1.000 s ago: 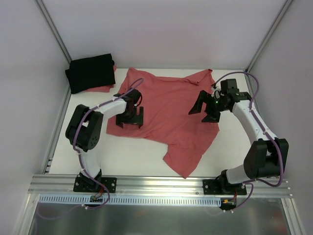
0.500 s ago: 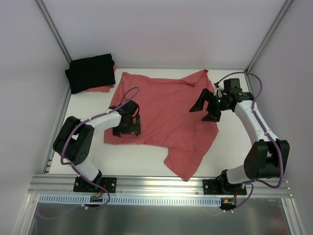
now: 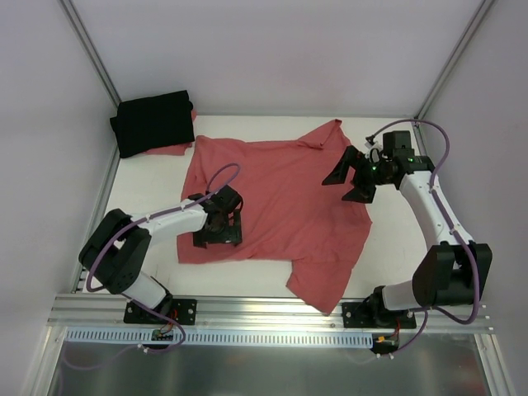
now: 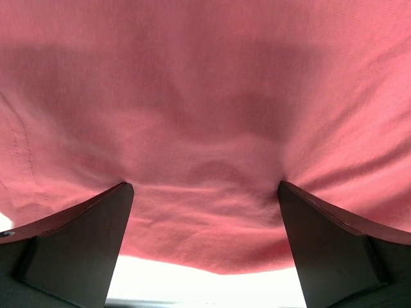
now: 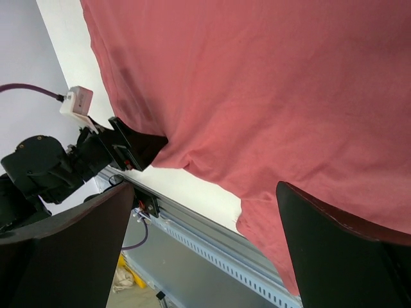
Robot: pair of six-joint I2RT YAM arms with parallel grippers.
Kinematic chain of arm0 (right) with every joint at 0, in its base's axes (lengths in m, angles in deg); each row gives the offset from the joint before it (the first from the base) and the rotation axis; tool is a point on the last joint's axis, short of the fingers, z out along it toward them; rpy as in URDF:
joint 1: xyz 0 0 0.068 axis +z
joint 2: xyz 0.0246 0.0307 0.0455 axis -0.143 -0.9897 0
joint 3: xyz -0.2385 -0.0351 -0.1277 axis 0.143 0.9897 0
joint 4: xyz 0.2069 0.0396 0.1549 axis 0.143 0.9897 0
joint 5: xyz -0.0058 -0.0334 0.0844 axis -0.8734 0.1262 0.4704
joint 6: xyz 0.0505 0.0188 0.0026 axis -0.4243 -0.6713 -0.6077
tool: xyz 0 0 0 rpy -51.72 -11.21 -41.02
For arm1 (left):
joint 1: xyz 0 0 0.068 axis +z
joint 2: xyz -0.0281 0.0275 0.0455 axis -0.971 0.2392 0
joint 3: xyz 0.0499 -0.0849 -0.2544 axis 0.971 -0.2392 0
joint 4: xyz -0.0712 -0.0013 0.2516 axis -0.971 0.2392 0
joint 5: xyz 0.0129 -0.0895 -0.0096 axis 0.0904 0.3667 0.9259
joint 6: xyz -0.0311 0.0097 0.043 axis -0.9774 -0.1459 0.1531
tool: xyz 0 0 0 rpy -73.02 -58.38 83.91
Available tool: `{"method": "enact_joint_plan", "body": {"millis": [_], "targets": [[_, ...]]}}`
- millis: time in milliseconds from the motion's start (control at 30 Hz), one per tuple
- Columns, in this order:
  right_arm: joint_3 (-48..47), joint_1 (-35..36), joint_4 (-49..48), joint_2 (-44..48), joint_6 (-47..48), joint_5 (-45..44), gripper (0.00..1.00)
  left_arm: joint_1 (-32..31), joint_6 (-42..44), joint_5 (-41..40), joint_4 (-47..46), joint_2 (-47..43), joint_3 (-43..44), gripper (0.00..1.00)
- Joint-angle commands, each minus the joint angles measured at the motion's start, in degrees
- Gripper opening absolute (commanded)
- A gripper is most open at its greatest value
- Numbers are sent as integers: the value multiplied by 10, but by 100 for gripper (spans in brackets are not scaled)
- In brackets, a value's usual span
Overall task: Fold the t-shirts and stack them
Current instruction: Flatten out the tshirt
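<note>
The left arm (image 3: 169, 221) is folded low. Its elbow sits out to the left of its base, and the forearm reaches right and slightly away from the base to the wrist. The left gripper (image 3: 219, 238) points downward, toward the near edge. Its jaws are spread wide, and both fingers (image 4: 70, 250) are set down at their tips with nothing between them.

The right arm (image 3: 425, 202) rises from its base and extends away from the near edge, with the forearm angled inward. The right gripper (image 3: 333, 191) is raised and points left and slightly toward the near edge. Its jaws are spread fully and hold nothing.
</note>
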Motion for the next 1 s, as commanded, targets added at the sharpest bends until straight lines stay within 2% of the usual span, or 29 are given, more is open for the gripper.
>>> {"method": "enact_joint_plan", "body": {"millis": [0,133,167,233,267,367,533,667,800,967], "targets": [[-50,-11,-3,7,-8,0,99,-15,-13,8,133,-9,10,99],[-157,-15,-24,-61,-35,-16,99,-15,49,-53,139,-65,156,99],[-185,-17,-51,-81,-60,-16,100,-14,65,-68,131,-70,218,99],[-272,-22,-75,-149,-88,-7,99,-14,105,-79,120,-69,281,99],[-303,-23,-93,-177,-98,-1,99,-14,119,-87,114,-63,339,99],[-422,-31,-106,-290,-131,28,100,-13,160,-103,127,-23,435,99],[-472,-39,-208,-426,-218,79,99,-11,168,-111,188,49,549,99],[-475,-39,-271,-488,-263,110,97,-11,171,-93,170,33,526,99],[-480,-39,-299,-529,-286,114,95,-10,218,-76,130,27,493,99],[-528,-36,-265,-568,-286,107,94,-1,258,-57,114,53,493,99]]}}
